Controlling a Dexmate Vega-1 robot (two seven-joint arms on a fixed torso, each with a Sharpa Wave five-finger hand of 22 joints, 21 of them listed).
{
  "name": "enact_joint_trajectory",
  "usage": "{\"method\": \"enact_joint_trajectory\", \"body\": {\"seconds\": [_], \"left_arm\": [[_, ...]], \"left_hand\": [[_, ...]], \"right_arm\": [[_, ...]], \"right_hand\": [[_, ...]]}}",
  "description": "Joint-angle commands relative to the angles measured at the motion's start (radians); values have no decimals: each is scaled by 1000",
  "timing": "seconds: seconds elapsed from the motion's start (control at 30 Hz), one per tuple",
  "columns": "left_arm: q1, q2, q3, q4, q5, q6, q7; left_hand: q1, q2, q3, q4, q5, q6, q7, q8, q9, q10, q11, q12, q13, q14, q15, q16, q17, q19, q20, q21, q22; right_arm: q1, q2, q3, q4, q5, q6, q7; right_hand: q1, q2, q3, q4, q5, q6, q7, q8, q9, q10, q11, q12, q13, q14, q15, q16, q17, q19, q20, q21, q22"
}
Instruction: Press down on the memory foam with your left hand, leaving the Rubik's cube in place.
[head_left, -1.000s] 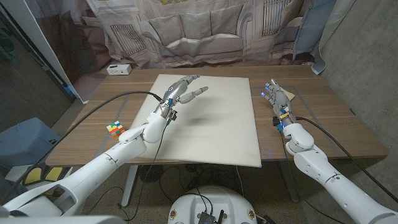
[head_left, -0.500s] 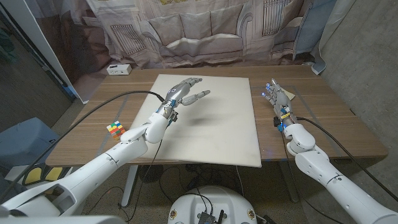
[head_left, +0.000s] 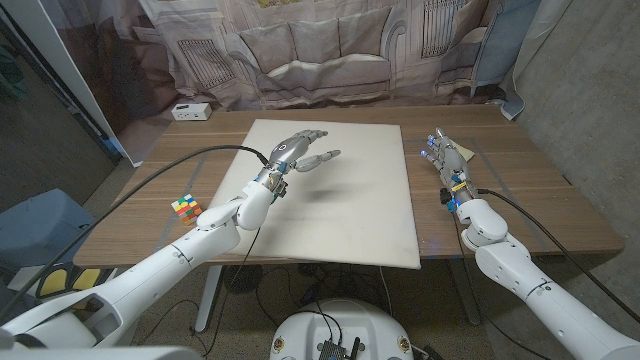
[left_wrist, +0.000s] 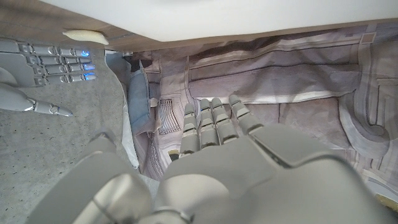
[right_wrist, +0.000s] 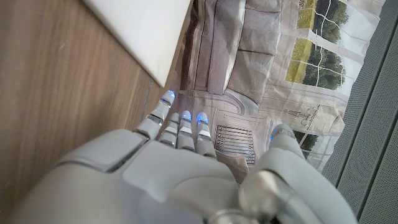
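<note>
Across the wooden desk (head_left: 150, 205), your open left robot hand (head_left: 300, 152) has lowered toward the white foam slab (head_left: 340, 215), unpressed yet, multicoloured Rubik's cube (head_left: 184, 207) undisturbed at left.

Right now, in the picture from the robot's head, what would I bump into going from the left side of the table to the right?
Rubik's cube → left hand held over the memory foam → right hand over the bare wood beside the foam.

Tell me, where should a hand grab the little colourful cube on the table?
Probably from above, pinching two opposite flat sides of the Rubik's cube. It sits alone on bare wooden table left of the memory foam, so every side looks free to reach.
</note>
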Motion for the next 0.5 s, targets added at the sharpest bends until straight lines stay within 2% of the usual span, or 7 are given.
{"method": "enact_joint_trajectory", "body": {"seconds": [0.03, 0.5], "left_arm": [[-12, 5, 26, -19, 5, 60, -48], [-39, 4, 62, -37, 25, 144, -127]], "left_hand": [[5, 5, -1, -4, 0, 6, -8, -4, 4, 5, -2, -2, 4, 13, 0, 1, 3, 3, 10, 4, 2], [3, 6, -2, -5, -1, -4, -12, -10, 5, -5, 0, -8, 4, 1, 3, -6, 4, -3, 10, 1, 3]], "right_arm": [[-4, -5, -1, -9, -1, -13, -5], [-1, -2, -2, -2, 4, -16, -3]], "right_hand": [[3, 12, 3, -9, 5, 1, -8, 2, 3, 14, -2, 3, 1, 6, 5, 4, 1, 6, -1, -3, 5], [9, 16, 6, -12, 4, 1, -8, 2, 3, 15, -1, 3, 1, 6, 6, 4, -2, 7, 2, -8, 5]]}}
